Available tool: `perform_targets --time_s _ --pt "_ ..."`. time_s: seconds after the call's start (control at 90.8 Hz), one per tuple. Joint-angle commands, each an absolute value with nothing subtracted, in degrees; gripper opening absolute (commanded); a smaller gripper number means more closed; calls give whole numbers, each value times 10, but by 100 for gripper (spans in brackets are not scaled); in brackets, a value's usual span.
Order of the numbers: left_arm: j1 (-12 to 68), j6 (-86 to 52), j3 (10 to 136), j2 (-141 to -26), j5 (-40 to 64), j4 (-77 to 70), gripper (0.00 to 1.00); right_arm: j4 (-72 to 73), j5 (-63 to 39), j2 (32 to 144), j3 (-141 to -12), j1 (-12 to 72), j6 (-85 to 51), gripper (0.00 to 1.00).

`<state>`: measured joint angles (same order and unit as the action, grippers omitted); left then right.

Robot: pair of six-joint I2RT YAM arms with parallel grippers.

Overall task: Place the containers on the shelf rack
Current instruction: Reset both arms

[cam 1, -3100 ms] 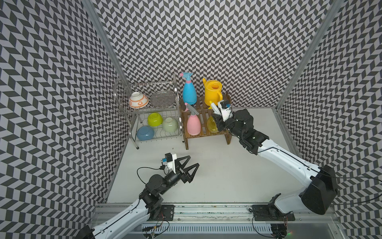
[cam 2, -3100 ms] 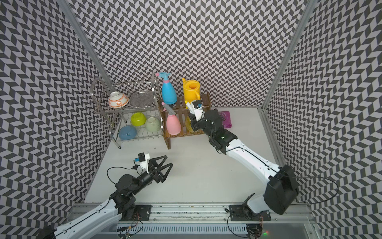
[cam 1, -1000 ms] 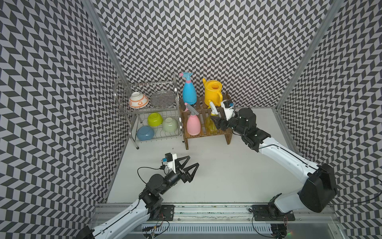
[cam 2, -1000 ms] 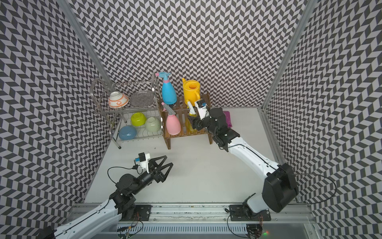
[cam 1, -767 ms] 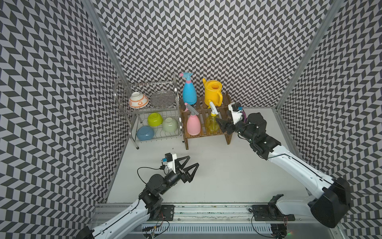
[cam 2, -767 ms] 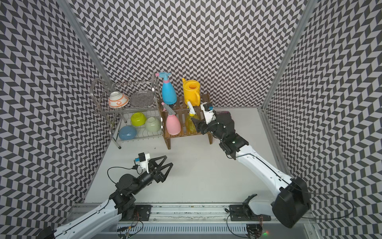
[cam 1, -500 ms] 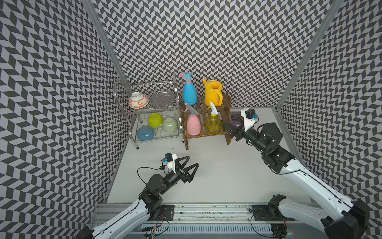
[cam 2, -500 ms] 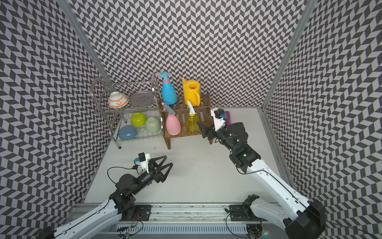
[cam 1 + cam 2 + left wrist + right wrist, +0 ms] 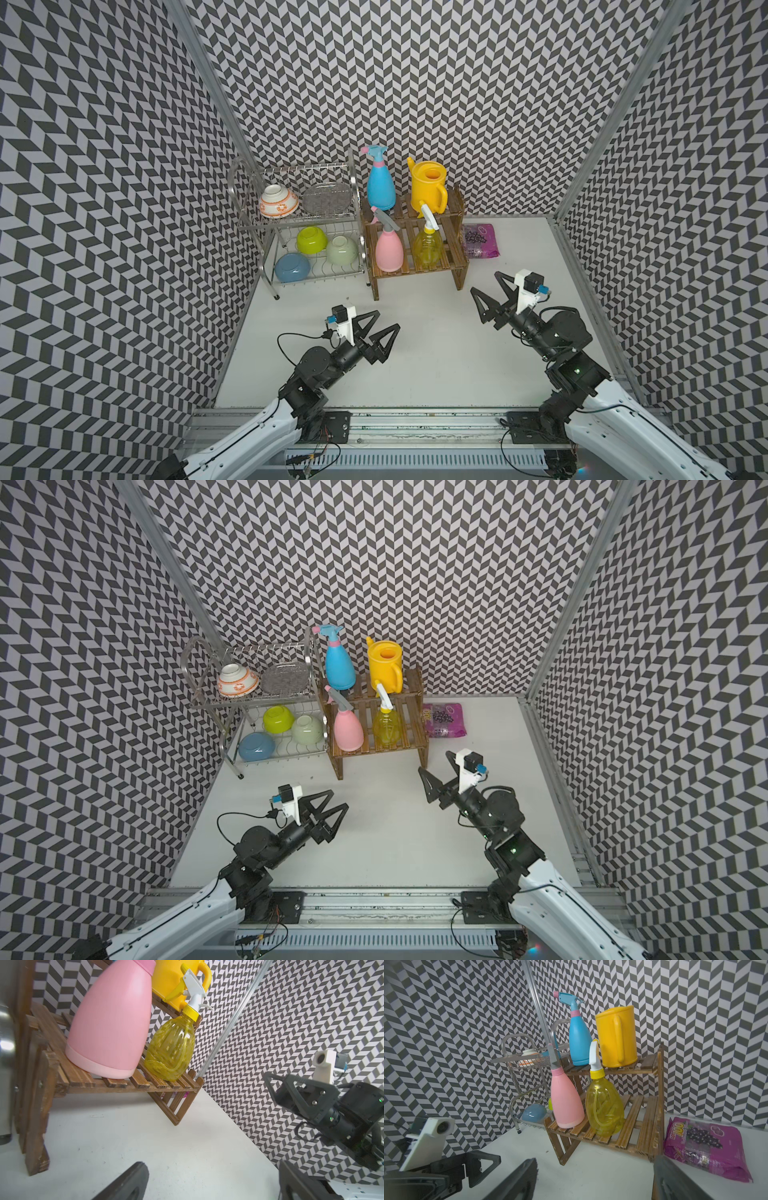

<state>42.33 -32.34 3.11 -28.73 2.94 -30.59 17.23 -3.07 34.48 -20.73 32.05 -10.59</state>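
Stepped shelf rack [image 9: 452, 249] of dark brown wooden slats, which you can find in both top views at the back of the white counter [image 9: 436, 353], just beside the silver wire dish rack [image 9: 352, 183]. All four containers stand upright on it.

Upper tier: the blue spray bottle [image 9: 380, 189] is a smooth opaque cone with a pink collar and a blue trigger head tipped pink. To its right is the yellow watering can [image 9: 428, 189], opaque and open-topped, its loop handle facing the front.

Lower tier: the pink spray bottle [image 9: 389, 249], opaque with a grey trigger, stands in front of the blue one. Close beside it is the translucent yellow bottle [image 9: 604, 1109], with a yellow collar and a white trigger head. In the right wrist view you can make out a tube inside it.

A purple packet [image 9: 480, 241] lies flat on the counter just beside the rack's right side.

Your left end effector [image 9: 386, 321] has its fingers spread wide and holds nothing, over the counter well in front of the rack. Your right end effector [image 9: 484, 281] is likewise spread and holds nothing. It is apart from the rack and points toward it.
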Motion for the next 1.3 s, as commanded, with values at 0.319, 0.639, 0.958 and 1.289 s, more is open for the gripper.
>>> perform_targets --time_s 0.319,0.639,0.958,1.289 --pt "418 -225 129 -355 -202 -151 100 236 4 305 -157 318 -191 91" --pt "411 -123 196 -460 -433 -157 100 217 45 308 -150 316 -229 95" --pt "281 40 169 -538 -426 -330 100 205 75 260 -137 310 -240 94" --pt "126 54 79 -613 -213 -517 100 200 79 250 -135 308 -242 94"
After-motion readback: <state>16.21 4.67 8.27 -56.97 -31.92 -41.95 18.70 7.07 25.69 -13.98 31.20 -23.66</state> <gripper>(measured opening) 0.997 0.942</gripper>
